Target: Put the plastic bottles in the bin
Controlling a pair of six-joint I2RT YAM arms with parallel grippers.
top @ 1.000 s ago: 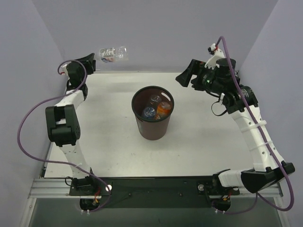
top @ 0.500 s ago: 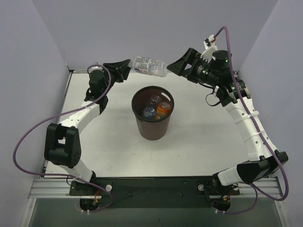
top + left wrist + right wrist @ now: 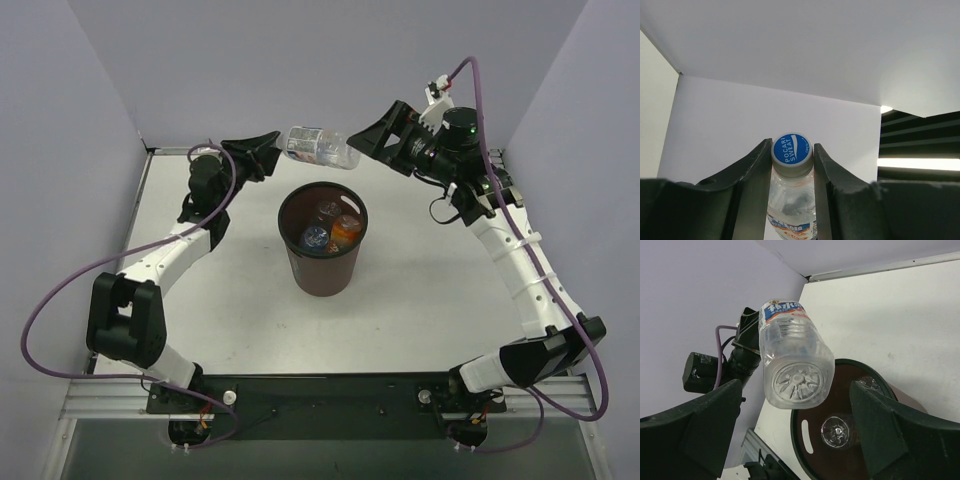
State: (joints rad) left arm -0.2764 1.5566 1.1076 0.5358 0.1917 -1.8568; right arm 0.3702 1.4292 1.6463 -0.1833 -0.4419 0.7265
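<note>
Bottle [image 3: 791,202] in left gripper [image 3: 792,152] — body cut off by left wrist view.

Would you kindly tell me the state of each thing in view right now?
clear bottle, held in the air, roughly level
left hand, shut on the clear bottle's cap end
right hand, open at that bottle's base
bin, upright, open, partly filled
orange bottle, inside the bin
blue-labelled bottle, inside the bin
second clear bottle, inside the bin
</note>
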